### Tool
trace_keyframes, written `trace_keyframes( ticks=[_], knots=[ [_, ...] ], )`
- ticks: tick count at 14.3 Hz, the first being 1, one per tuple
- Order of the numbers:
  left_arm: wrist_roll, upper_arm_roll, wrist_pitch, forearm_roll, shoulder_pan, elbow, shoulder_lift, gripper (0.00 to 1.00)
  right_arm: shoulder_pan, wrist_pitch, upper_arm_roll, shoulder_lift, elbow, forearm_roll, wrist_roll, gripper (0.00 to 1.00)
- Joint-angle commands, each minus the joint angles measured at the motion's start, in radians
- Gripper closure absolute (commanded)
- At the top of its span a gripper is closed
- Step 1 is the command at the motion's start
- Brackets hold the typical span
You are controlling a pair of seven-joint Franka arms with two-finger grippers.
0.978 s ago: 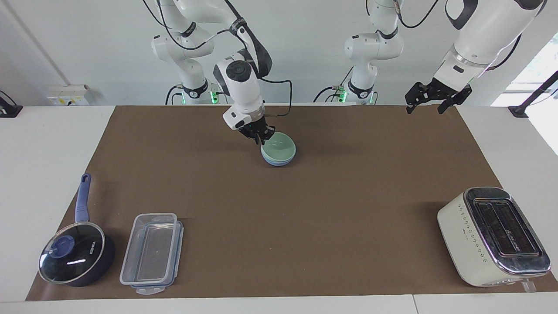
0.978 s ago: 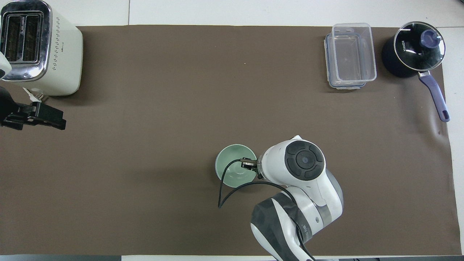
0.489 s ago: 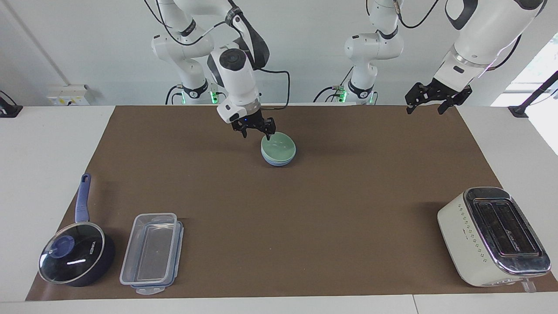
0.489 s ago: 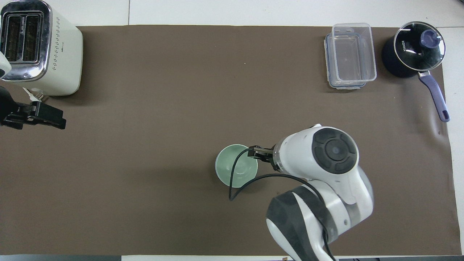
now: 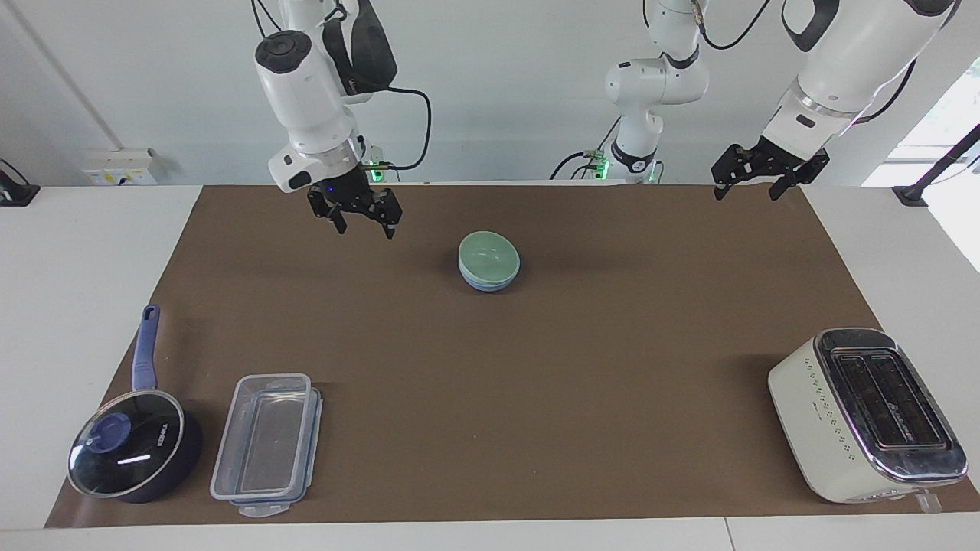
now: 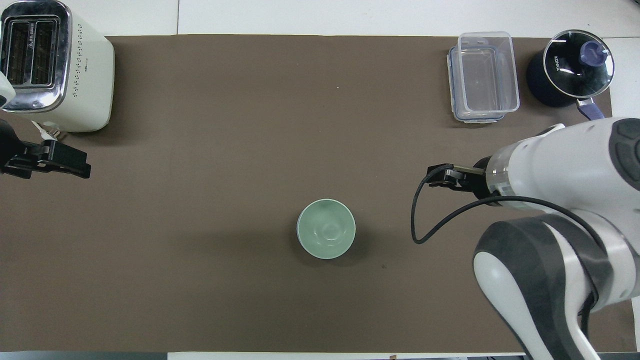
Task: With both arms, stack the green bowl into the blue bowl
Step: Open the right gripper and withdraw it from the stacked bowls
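Jaws of right gripper [image 5: 364, 220] are spread wide, nothing held; it is raised over bare mat [image 5: 536, 398] toward the right arm's end, apart from the bowls. Left gripper [image 5: 754, 184] is likewise spread and empty, parked over the mat's corner at the left arm's end. Green bowl [image 5: 490, 255] is nested in blue bowl [image 5: 482, 283], mid-table, near the robots. Both are smooth, round, plain.
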Motion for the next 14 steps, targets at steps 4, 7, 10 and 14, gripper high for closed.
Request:
trace_keyframes(
  ticks=[4, 7, 10, 14],
  knots=[
    [-0.002, -0.001, 0.002, 0.024, 0.004, -0.008, -0.013, 0.0, -0.084, -0.177, 0.012, 0.119, 0.285, -0.139, -0.114, 0.0],
    [-0.002, -0.001, 0.002, 0.024, 0.004, -0.008, -0.013, 0.0, -0.129, -0.197, 0.013, 0.124, 0.327, -0.153, -0.145, 0.0],
    [-0.002, -0.001, 0.002, 0.024, 0.004, -0.008, -0.013, 0.0, -0.143, -0.223, 0.012, 0.118, 0.327, -0.152, -0.221, 0.0],
    [-0.002, -0.001, 0.002, 0.024, 0.004, -0.008, -0.013, 0.0, -0.144, -0.234, 0.013, 0.119, 0.328, -0.139, -0.251, 0.0]
  ],
)
